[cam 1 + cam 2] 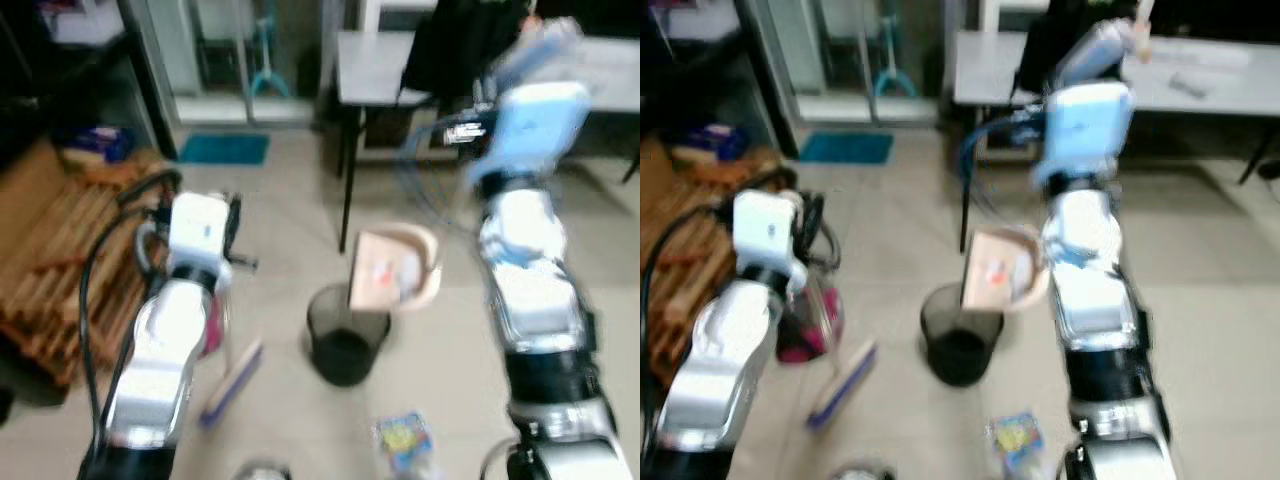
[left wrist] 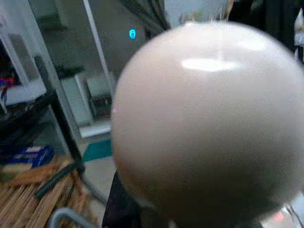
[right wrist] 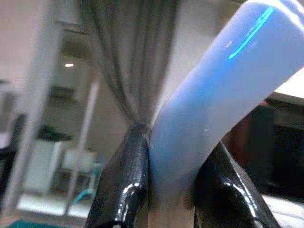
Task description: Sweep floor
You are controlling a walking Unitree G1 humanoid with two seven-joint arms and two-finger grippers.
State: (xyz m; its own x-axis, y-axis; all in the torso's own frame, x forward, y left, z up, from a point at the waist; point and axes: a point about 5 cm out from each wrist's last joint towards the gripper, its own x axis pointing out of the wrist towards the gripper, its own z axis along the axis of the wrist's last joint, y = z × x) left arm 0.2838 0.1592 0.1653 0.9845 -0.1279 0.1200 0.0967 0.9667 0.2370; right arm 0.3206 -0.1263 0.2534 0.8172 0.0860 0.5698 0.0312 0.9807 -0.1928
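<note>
Right wrist view shows the right gripper (image 3: 173, 190) with both black fingers (image 3: 124, 183) clamped on a pale blue handle (image 3: 209, 104). Below that arm, a beige dustpan (image 1: 395, 268) tilts over a black bin (image 1: 345, 335). Left gripper (image 2: 142, 209): grip unclear, a pale rounded knob (image 2: 204, 118) right before it; broom head (image 1: 232, 380) on the floor beneath.

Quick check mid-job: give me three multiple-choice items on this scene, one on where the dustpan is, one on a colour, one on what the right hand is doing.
1. The dustpan is: A) above the bin, B) on the table, C) flat on the floor.
2. The bin is: A) white, B) black, C) red.
3. The right hand is: A) open, B) shut on nothing, C) shut on a handle.

A: the pan hangs tilted over the bin's mouth.
B: the bin is dark black mesh.
C: both black fingers clamp the pale blue handle.
</note>
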